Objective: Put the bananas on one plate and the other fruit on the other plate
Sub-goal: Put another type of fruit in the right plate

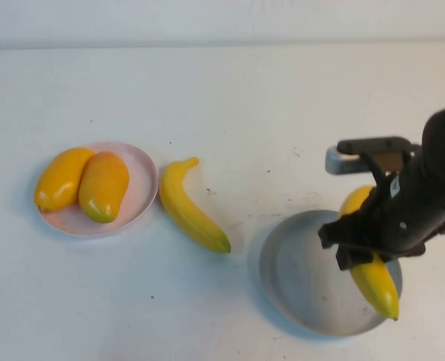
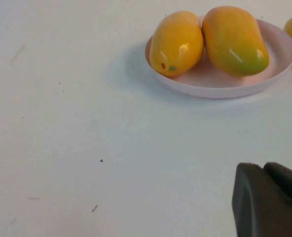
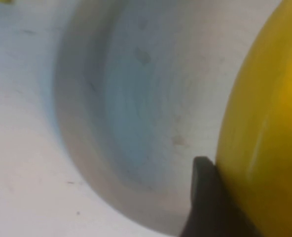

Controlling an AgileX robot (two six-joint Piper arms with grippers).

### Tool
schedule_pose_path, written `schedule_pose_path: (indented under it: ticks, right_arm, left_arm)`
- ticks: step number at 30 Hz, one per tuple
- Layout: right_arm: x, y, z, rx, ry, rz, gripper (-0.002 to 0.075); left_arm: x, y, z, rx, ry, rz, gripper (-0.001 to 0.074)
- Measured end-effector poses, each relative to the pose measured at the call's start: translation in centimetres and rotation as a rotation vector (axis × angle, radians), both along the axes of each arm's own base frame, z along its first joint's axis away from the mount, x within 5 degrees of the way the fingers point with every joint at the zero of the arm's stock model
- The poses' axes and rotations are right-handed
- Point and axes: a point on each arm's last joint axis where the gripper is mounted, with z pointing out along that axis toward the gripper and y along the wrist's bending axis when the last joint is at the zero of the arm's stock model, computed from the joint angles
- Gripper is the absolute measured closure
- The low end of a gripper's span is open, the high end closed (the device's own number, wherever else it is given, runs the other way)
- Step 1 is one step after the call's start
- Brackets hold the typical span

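While right tool (image 1: 367,252) grips one banana (image 1: 378,282) | left tool (image 2: 269,202) closed, empty | two mangoes (image 1: 83,184)

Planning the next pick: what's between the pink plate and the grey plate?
High view: one loose banana lies on the table between pink plate and grey plate, beside the pink one. Otherwise bare.

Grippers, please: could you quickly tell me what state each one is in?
Left gripper: shut, empty, near the pink plate.
Right gripper: closed on a banana over the grey plate.
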Motion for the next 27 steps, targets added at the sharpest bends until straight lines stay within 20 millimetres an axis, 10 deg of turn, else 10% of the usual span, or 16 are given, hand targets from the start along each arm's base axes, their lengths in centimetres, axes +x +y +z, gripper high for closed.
schedule_pose_path:
  ticks: [13, 27]
  right_arm:
    - [0.7, 0.7, -5.0, -0.017, 0.1, 0.003, 0.0396]
    - [1.3, 2.9, -1.3, -0.011, 0.088, 0.118, 0.0294]
  left_arm:
    - [0.0, 0.0, 0.0, 0.0, 0.0, 0.0, 0.0738]
    - [0.0, 0.0, 0.0, 0.0, 0.0, 0.0, 0.0738]
